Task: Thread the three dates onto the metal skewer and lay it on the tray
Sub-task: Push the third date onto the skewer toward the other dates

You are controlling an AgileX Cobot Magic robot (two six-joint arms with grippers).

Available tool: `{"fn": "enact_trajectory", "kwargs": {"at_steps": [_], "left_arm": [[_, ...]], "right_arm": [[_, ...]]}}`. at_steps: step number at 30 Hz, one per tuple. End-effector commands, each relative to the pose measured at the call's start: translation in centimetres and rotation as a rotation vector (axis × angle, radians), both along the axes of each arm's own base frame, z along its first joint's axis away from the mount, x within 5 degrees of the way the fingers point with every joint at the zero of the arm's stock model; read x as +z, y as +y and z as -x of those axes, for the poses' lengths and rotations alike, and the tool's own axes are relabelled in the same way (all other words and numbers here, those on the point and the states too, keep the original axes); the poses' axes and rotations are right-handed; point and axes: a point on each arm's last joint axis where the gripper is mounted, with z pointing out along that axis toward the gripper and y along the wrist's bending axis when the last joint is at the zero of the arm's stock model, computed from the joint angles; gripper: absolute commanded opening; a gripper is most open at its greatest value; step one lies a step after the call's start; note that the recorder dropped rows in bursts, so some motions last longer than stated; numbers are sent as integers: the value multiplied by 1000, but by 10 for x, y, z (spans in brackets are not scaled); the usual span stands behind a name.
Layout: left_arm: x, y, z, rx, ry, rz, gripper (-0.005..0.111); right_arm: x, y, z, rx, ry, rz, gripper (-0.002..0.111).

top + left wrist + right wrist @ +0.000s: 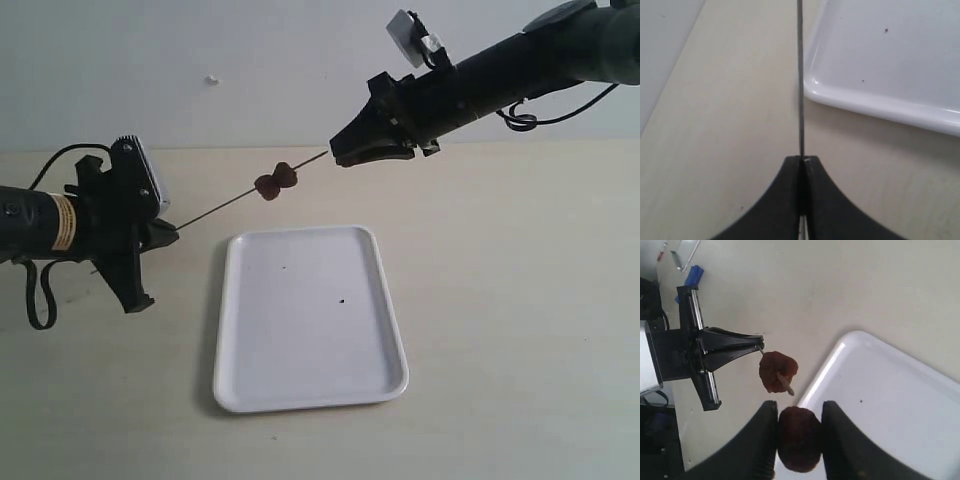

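Left jaws pinch the thin grey skewer [800, 75]; right jaws grip a wrinkled reddish-brown date [799, 437], apparently unthreaded.

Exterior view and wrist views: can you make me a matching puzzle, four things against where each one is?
1. thin grey metal skewer
2. white rectangular tray
3. two wrinkled reddish-brown dates
4. third reddish-brown date

a. pinched in the right gripper
b. flat on the beige table
c. threaded on the skewer
d. clamped at one end by the left gripper

Pairs: 1-d, 2-b, 3-c, 4-a.
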Motion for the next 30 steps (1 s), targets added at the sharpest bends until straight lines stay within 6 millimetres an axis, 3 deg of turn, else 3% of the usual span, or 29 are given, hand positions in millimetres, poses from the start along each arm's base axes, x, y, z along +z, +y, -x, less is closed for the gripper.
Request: {"fn": "enact_trajectory", "kwargs": {"at_steps": [1, 12, 30], "left_arm": [[4, -3, -1, -15, -17, 26, 0], [2, 0, -1, -5, -8, -16, 0], [8, -9, 0, -70, -40, 65, 0]], "right_arm": [[7, 9, 0, 9, -15, -22, 30], [7, 11, 1, 17, -21, -19, 30], [4, 10, 1, 25, -19, 1, 29]]}}
